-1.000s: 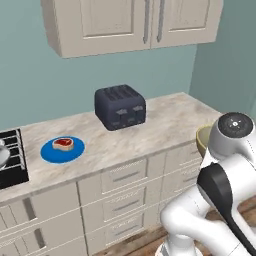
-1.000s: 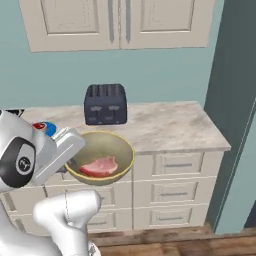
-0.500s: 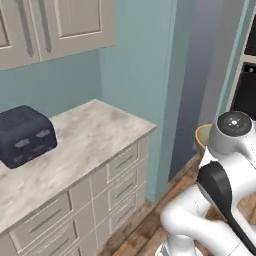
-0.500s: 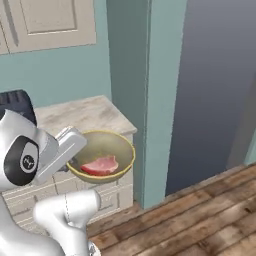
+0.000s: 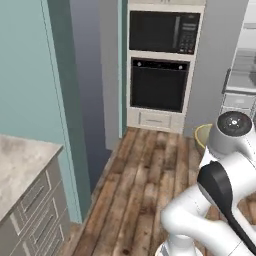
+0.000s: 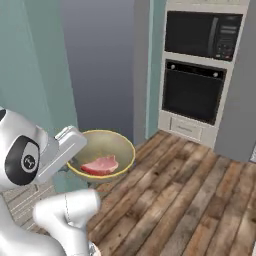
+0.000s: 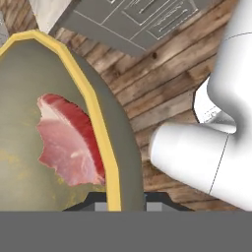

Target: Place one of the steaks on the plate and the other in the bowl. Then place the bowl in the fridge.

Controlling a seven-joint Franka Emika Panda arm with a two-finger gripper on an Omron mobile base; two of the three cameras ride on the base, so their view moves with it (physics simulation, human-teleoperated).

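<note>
The gripper [image 7: 120,204] is clamped on the near rim of the bowl [image 6: 102,150], its fingertips [image 7: 101,205] straddling that yellow edge at the bottom of the hand view, though the tips are mostly cut off there. The bowl hangs in the air over the wood floor [image 6: 200,200], carried beside the arm. It is olive inside with a pale yellow rim. One steak [image 6: 100,165] lies in it near the middle, pink with a deeper red edge.

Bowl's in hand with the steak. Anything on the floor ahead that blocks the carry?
Nothing visible does. The gripper is shut on the bowl rim, steak inside, held over bare wood floor. The floor runs open to the wall oven. The fridge cannot be identified in these pictures.
</note>
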